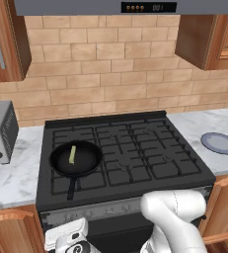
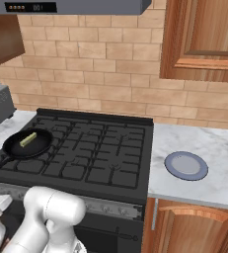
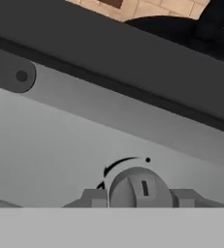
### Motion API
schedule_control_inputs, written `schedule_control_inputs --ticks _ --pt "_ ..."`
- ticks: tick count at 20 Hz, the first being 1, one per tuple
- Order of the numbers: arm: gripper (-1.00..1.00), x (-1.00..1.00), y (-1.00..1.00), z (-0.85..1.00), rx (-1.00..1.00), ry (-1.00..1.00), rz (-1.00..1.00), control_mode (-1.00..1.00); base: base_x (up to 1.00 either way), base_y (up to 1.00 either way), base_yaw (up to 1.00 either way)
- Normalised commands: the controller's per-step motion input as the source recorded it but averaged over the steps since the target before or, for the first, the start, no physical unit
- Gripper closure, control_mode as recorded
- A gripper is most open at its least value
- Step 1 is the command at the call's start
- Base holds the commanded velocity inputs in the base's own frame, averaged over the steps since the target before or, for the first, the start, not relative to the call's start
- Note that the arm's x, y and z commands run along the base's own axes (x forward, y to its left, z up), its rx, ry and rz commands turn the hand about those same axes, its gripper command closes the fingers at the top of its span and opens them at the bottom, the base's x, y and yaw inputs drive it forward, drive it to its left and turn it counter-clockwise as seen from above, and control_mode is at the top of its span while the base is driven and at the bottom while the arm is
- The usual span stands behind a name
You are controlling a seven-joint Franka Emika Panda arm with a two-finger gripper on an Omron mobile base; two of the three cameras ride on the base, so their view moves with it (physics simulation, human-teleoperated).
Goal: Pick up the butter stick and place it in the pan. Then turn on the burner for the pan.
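The black gas cooktop with its grid grates [image 1: 130, 148] sits between marble counters. On its burner at about 8 o'clock of the cooktop [image 1: 81, 170] rests the round, shallow black frying pan with the long thin handle [image 1: 88, 159], handle pointing toward 6 o'clock. The small pale yellow-green butter stick [image 1: 72, 154] lies inside the pan, near its centre. I judge the placing step done and the burner step now in hand.

My two-finger gripper [image 3: 138, 196] is down at the stove's grey front panel [image 3: 60, 145]. A round grey control knob with a dark pointer mark [image 3: 140, 188] sits between my fingertips [image 3: 95, 197]. The tips flank the knob closely, but I cannot tell whether they are clamped on it or merely beside it. The next move, in my judgement, calls for a firm grip and a turn along the arc printed above the knob.

The hand view supplies the knob, its arc marking and my fingertips. The base views supply the butter in the pan and which burner the pan occupies; the right base view [image 2: 27, 140] confirms the stick from the other side. The left base view also shows part of my hand low at 7 o'clock.
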Motion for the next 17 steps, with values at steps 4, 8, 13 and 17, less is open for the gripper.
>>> schedule_control_inputs --ticks 4,8,13,17 --pt "1.00 0.11 0.12 0.00 -0.22 0.06 0.00 -1.00 0.00 0.00 0.00" --pt "1.00 0.10 0.15 -0.03 -0.24 0.06 0.00 -1.00 0.00 0.00 0.00" --pt "1.00 0.11 0.12 -0.04 -0.23 0.08 0.00 -1.00 0.00 0.00 0.00" --pt "1.00 0.13 0.14 -0.07 -0.21 0.09 0.00 -1.00 0.00 0.00 0.00"
